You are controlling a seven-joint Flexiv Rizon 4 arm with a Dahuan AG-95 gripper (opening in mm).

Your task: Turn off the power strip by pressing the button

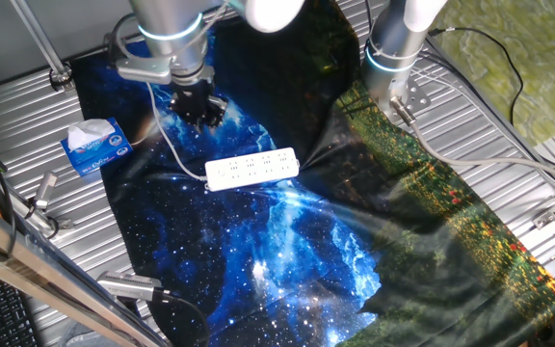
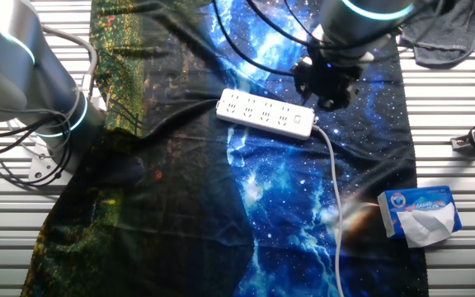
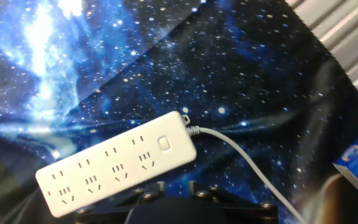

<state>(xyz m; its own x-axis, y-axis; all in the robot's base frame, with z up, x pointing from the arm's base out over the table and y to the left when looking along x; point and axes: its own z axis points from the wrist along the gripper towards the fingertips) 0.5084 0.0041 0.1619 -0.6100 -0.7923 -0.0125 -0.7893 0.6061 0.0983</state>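
The white power strip (image 1: pixel 252 169) lies on the blue galaxy cloth, its cord running off toward the tissue box. It also shows in the other fixed view (image 2: pixel 265 114) and in the hand view (image 3: pixel 117 163). Its button (image 3: pixel 163 144) is a small rounded square at the cord end, and it shows too in the other fixed view (image 2: pixel 298 120). My gripper (image 1: pixel 198 108) hangs above the cloth just beyond the strip's cord end, not touching it (image 2: pixel 326 82). In the hand view the gripper (image 3: pixel 176 186) is at the bottom edge, with a small gap of cloth between the fingers (image 3: pixel 148 188).
A blue-and-white tissue box (image 1: pixel 94 146) sits at the cloth's edge near the cord (image 2: pixel 419 213). A second robot arm's base (image 1: pixel 393 53) stands on the far side. A darker flower-print cloth (image 1: pixel 451 202) overlaps the galaxy cloth. Metal clamps (image 1: pixel 41 198) lie on the ribbed table.
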